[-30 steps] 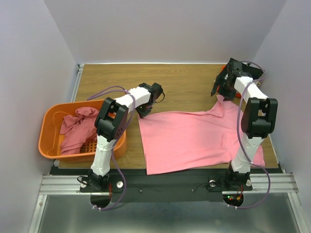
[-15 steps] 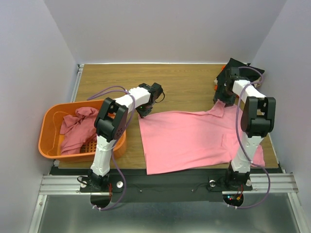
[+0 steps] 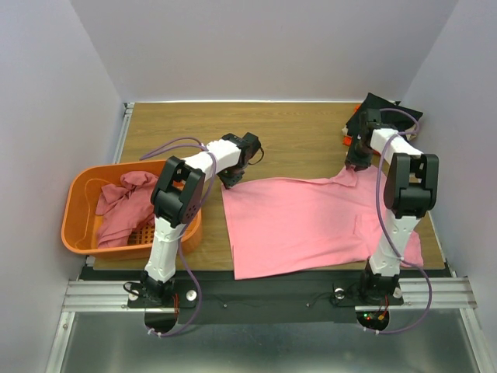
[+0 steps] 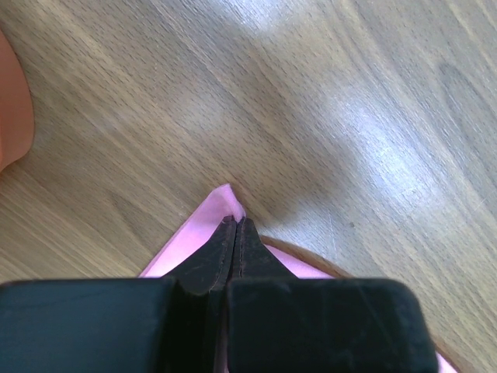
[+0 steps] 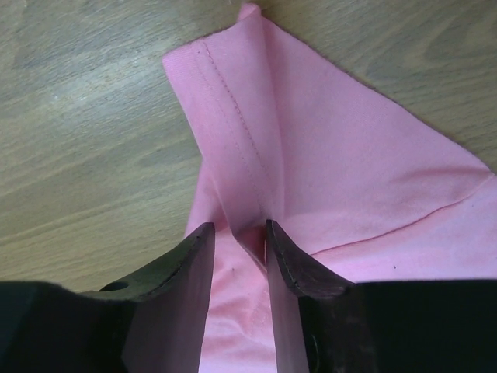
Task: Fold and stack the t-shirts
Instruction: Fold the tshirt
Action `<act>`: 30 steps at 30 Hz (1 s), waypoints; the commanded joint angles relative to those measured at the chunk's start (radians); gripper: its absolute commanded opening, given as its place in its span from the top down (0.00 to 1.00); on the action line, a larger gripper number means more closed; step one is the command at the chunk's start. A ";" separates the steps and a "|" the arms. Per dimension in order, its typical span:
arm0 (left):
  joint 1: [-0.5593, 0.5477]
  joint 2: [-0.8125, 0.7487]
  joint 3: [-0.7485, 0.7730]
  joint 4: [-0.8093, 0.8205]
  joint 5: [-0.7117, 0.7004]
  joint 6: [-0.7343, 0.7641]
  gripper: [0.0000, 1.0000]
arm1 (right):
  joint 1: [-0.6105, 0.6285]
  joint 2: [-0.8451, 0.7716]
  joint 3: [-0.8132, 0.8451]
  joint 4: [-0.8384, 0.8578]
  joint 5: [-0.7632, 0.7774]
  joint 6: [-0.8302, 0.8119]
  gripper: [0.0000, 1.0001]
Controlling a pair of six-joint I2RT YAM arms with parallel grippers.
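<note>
A light pink t-shirt (image 3: 311, 225) lies spread flat on the wooden table. My left gripper (image 3: 227, 181) is at its far left corner. In the left wrist view that gripper (image 4: 235, 222) is shut on the tip of the pink corner (image 4: 208, 217). My right gripper (image 3: 357, 162) is down on the shirt's far right sleeve. In the right wrist view its jaws (image 5: 237, 227) stand a narrow gap apart, straddling a raised fold of the pink sleeve (image 5: 311, 155). A darker rose t-shirt (image 3: 120, 206) is bunched in the basket. A folded black t-shirt (image 3: 386, 104) lies at the back right.
The orange slotted basket (image 3: 76, 203) sits at the left table edge beside the left arm. A bit of red-orange cloth (image 3: 349, 129) shows by the black shirt. Bare wood (image 3: 303, 136) runs across the far part of the table.
The right gripper has come down and a little nearer onto the sleeve, and its jaws have narrowed around the fold. The left arm and the shirt have not moved.
</note>
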State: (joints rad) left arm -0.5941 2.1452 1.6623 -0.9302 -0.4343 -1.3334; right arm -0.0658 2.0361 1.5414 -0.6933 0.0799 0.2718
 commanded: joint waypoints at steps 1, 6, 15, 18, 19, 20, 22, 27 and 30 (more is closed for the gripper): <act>-0.004 -0.062 -0.002 -0.013 -0.027 0.016 1.00 | 0.001 0.016 0.010 0.031 0.034 -0.009 0.62; -0.004 -0.068 -0.009 0.005 -0.023 0.033 1.00 | 0.001 0.019 0.000 0.031 0.066 -0.011 0.72; -0.004 -0.077 0.002 0.028 -0.014 0.071 1.00 | 0.001 -0.003 -0.006 0.029 0.101 0.004 0.99; -0.004 -0.085 0.013 0.028 -0.032 0.076 1.00 | 0.001 -0.036 -0.004 0.026 0.113 0.012 1.00; -0.004 -0.088 0.025 0.025 -0.046 0.079 1.00 | -0.002 -0.045 -0.007 0.025 0.113 0.015 1.00; -0.004 -0.090 0.033 0.025 -0.046 0.086 1.00 | -0.003 -0.057 -0.009 0.025 0.113 0.017 1.00; -0.001 -0.088 0.065 0.025 -0.067 0.105 1.00 | -0.011 -0.091 -0.012 0.020 0.103 0.026 1.00; 0.002 -0.071 0.154 0.024 -0.119 0.166 1.00 | -0.022 -0.160 -0.046 0.006 0.092 0.043 1.00; 0.002 -0.087 0.178 0.042 -0.142 0.210 1.00 | -0.023 -0.201 -0.073 -0.012 0.083 0.062 1.00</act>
State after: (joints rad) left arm -0.5938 2.1365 1.7790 -0.8845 -0.4900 -1.1896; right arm -0.0799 1.9171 1.4883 -0.6994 0.1608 0.2985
